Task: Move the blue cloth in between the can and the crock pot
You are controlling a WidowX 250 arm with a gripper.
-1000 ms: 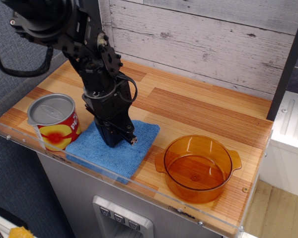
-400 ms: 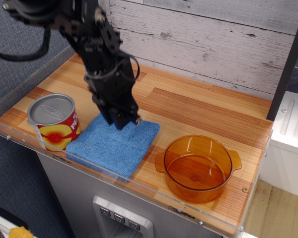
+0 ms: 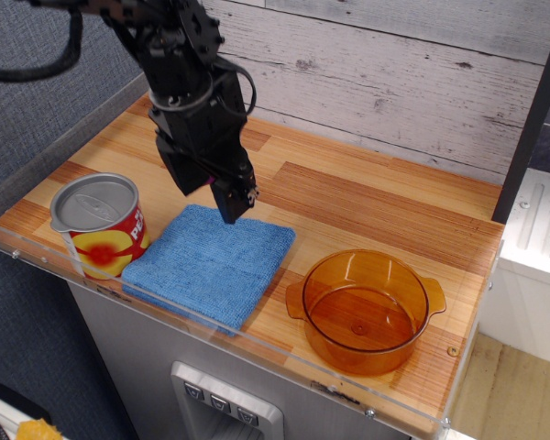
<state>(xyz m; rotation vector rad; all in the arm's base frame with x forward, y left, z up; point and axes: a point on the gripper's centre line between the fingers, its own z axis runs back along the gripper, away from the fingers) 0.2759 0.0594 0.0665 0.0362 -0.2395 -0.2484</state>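
Observation:
The blue cloth (image 3: 211,266) lies flat on the wooden counter (image 3: 376,206), between the can (image 3: 99,225) on its left and the amber crock pot (image 3: 367,308) on its right. The cloth's left edge touches or nearly touches the can, and a narrow gap separates it from the pot. My gripper (image 3: 211,202) hangs just above the cloth's far edge, apart from it, with its jaws spread and nothing in them. The black arm rises from it to the upper left.
A clear acrylic lip (image 3: 257,341) runs along the counter's front and right edges. A whitewashed plank wall (image 3: 394,82) backs the counter. Bare wood shows behind the cloth and pot.
My gripper has lifted off the cloth and moved up and toward the back. The cloth stays flat where it lay. Can and pot have not moved.

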